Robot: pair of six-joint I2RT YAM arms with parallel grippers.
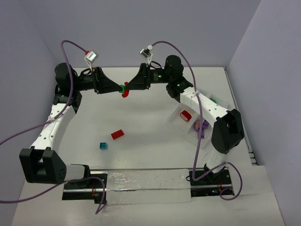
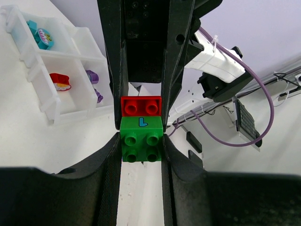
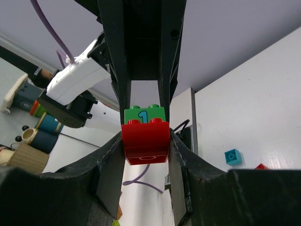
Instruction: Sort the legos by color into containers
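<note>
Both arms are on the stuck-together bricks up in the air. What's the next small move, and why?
Probably pull the two grippers straight apart. The left gripper is shut on the green brick, the right gripper on the red brick, and the bricks are joined, so they cannot be sorted by colour yet.

Green brick (image 2: 141,146) between the fingers of the left claw (image 2: 141,141), red brick (image 2: 140,106) flush against it, tray (image 2: 34,70) at upper left.
</note>
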